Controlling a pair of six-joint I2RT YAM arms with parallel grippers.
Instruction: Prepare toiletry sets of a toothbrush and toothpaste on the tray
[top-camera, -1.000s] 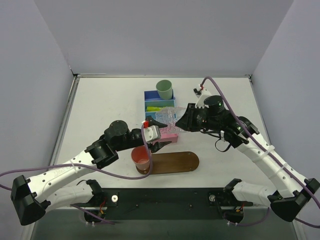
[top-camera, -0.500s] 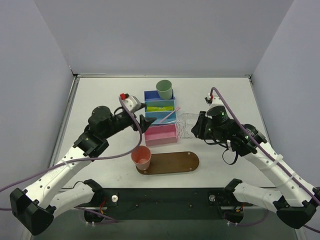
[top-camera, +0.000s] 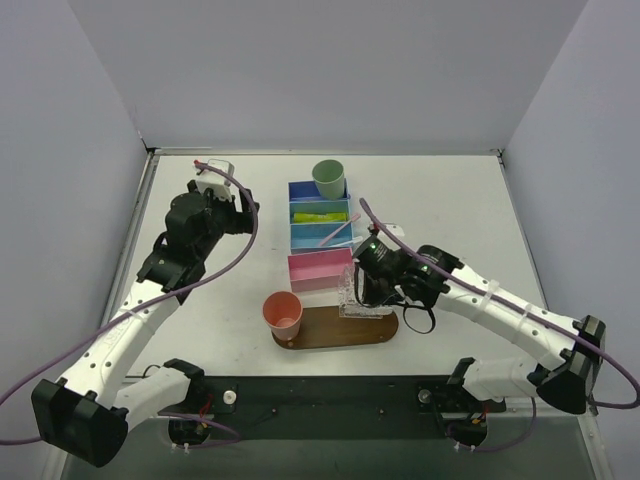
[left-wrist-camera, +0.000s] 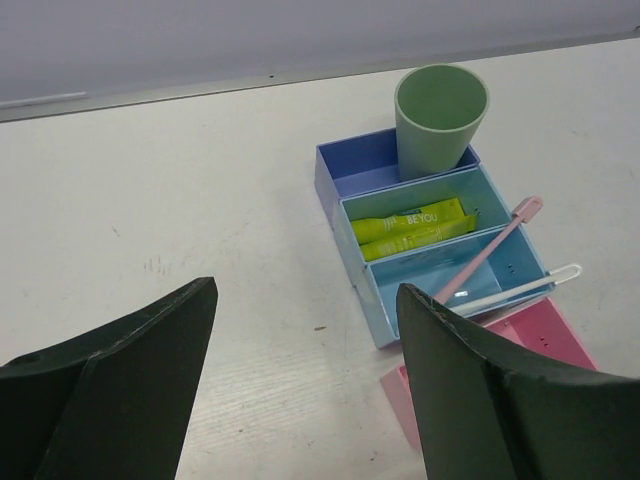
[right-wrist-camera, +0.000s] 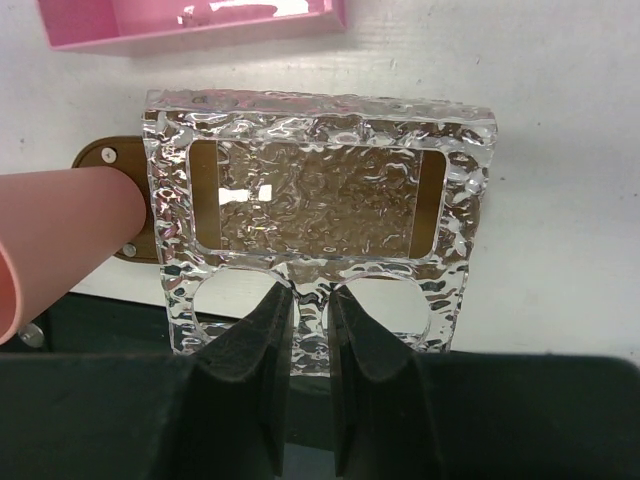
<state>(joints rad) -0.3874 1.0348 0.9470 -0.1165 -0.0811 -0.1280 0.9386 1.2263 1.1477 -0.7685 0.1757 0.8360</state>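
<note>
My right gripper (top-camera: 364, 287) (right-wrist-camera: 310, 300) is shut on the lower web of the clear plastic holder (top-camera: 350, 291) (right-wrist-camera: 318, 195) and holds it over the dark-brown tray (top-camera: 375, 328) (right-wrist-camera: 430, 195), to the right of the salmon cup (top-camera: 283, 314) (right-wrist-camera: 60, 235). Two yellow-green toothpaste tubes (top-camera: 312, 216) (left-wrist-camera: 410, 225) lie in the middle blue compartment. A pink toothbrush (top-camera: 338, 232) (left-wrist-camera: 490, 250) and a white toothbrush (left-wrist-camera: 520, 288) lean in the compartment in front of it. My left gripper (top-camera: 240, 203) (left-wrist-camera: 305, 290) is open and empty, above the table left of the bins.
A mint-green cup (top-camera: 328, 179) (left-wrist-camera: 441, 115) stands in the far blue bin (top-camera: 300, 188). An empty pink bin (top-camera: 320, 270) (right-wrist-camera: 190, 20) lies between the blue bins and the tray. The salmon cup stands on the tray's left end.
My right gripper carried the clear holder from beside the bins down over the tray. My left arm drew back to the far left, away from the bins and the cup.
</note>
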